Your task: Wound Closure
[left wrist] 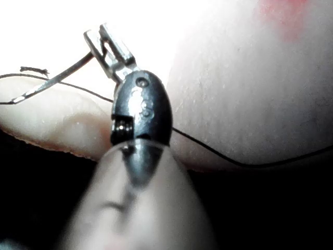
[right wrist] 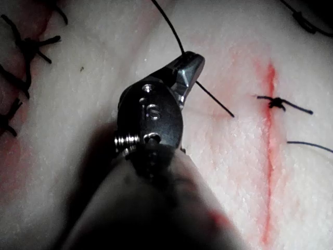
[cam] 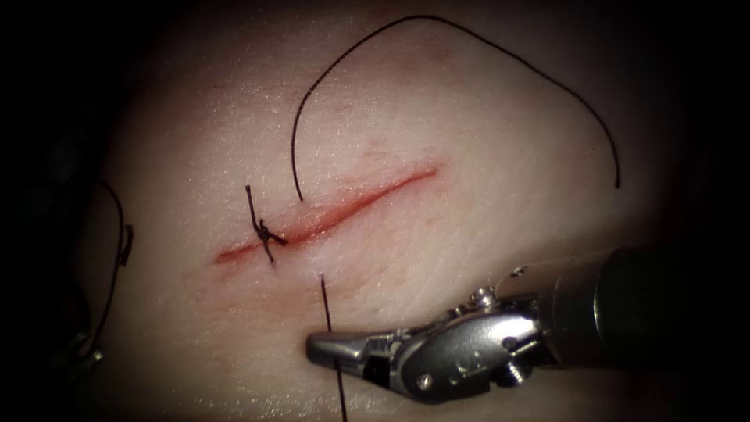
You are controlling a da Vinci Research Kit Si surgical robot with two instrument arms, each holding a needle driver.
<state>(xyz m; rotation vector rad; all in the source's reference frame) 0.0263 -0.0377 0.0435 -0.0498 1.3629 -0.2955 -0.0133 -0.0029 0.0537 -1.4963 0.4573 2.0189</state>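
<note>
The right claw (cam: 316, 346) is seen pressed shut on the thread (cam: 331, 320), which is gripped just below the cut (cam: 336, 215) and close above the tissue (cam: 484, 156). Its shaft is brought in low from the right, nearly level, with the wrist bent so that the jaws are pointed left. From the jaws the thread is led up to a spot in the tissue on the lower side of the cut; on the upper side it is carried from the cut's edge in a wide loop over the tissue. A knotted stitch (cam: 266, 230) with short cut ends is seen across the cut further left, and red fluid is seen along the cut.

In the left wrist view the left claw (left wrist: 104, 44) is closed on the needle (left wrist: 57, 80), which is held near one end. The needle is kept out of the tissue, with its free length stuck out sideways over the tissue's pale edge
</note>
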